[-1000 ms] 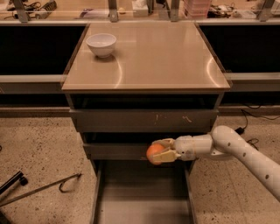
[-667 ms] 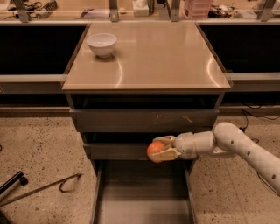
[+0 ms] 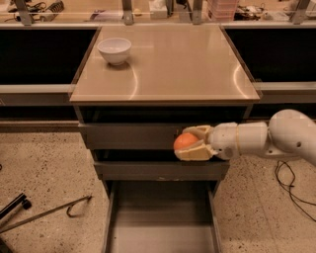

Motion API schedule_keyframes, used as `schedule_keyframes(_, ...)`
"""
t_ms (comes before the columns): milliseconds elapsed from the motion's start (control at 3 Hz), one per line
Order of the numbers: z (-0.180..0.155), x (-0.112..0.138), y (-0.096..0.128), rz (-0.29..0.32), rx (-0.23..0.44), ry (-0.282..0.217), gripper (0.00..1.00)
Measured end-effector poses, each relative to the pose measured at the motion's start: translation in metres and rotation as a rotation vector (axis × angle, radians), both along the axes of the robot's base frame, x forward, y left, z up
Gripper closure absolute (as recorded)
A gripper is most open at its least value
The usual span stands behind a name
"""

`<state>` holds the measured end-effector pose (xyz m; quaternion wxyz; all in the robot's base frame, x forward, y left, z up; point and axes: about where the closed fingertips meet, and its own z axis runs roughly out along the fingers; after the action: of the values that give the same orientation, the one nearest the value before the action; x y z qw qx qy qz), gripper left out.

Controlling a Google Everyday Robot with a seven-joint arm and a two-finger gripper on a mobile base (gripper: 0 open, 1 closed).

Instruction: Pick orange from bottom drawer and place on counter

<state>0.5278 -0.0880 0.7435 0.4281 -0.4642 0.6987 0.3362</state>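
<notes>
My gripper [image 3: 190, 144] comes in from the right on a white arm and is shut on the orange [image 3: 185, 142]. It holds the orange in the air in front of the upper drawer fronts, above the bottom drawer [image 3: 160, 217]. That drawer is pulled out and its grey tray shows nothing inside. The counter [image 3: 168, 64], a glossy tan square top, lies above and behind the gripper.
A white bowl [image 3: 114, 50] stands at the counter's back left corner. A cluttered bench [image 3: 158, 10] with metal posts runs along the back. A black rod with a hook [image 3: 49, 212] lies on the speckled floor at left. A cable [image 3: 291, 183] lies at right.
The gripper has lifted the orange, from level with the middle drawer front to the top drawer front. The drawer and bowl have not moved.
</notes>
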Motion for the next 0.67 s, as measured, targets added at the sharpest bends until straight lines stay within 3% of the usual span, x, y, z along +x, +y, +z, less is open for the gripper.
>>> schedule_keyframes(333,0.0747,0.0021,-0.002,0.05,-0.011,-0.086,1.0)
schedule_keyframes(667,0.0749,0.0023,-0.0019,0.05,-0.011,-0.087,1.0)
